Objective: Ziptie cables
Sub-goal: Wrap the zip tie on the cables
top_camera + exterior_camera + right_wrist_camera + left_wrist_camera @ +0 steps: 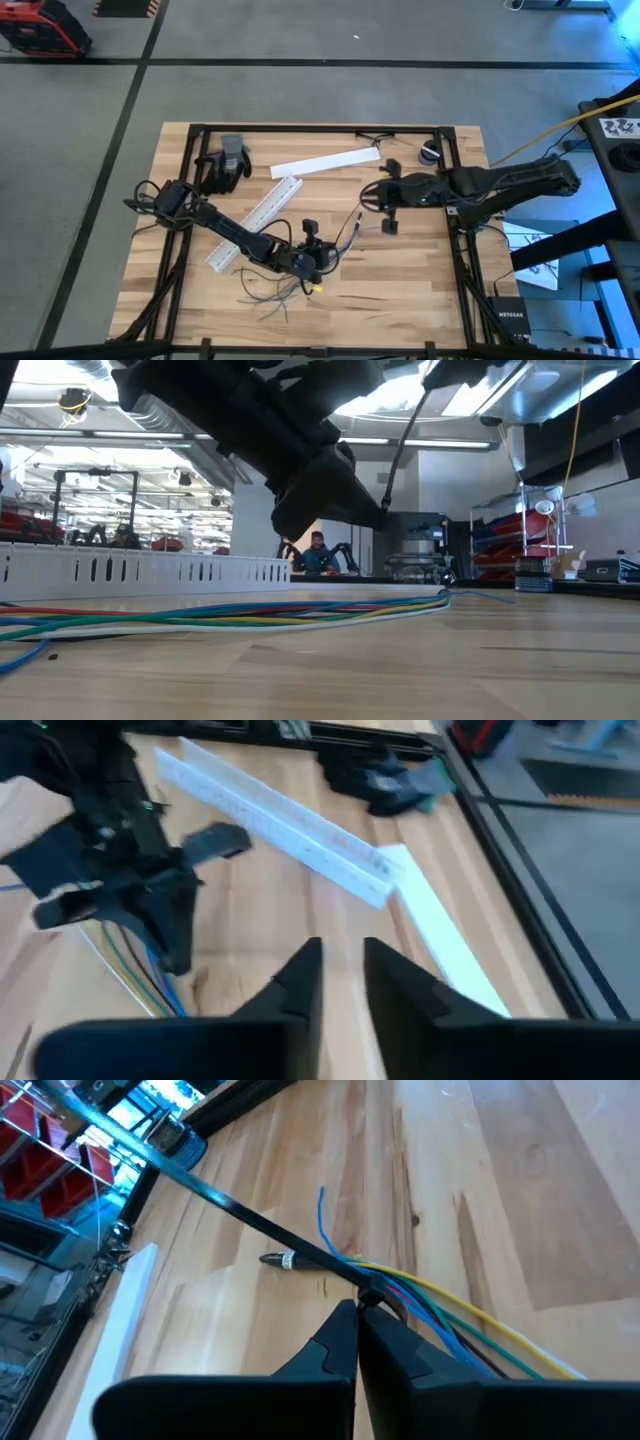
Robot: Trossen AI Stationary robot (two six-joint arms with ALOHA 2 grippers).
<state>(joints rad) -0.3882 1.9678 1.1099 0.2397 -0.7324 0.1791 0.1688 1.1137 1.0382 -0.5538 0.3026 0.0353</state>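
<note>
Black zip tie pinched in left gripper (pixel 357 1308); "NETGEAR" box (pixel 507 313) nearby.

Cables (pixel 285 288) beside slotted channel (pixel 255 221)

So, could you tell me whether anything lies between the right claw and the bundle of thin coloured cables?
A black zip tie does. The right claw, slightly open, faces bare wooden table; the zip tie is pinched in the shut left claw.
</note>
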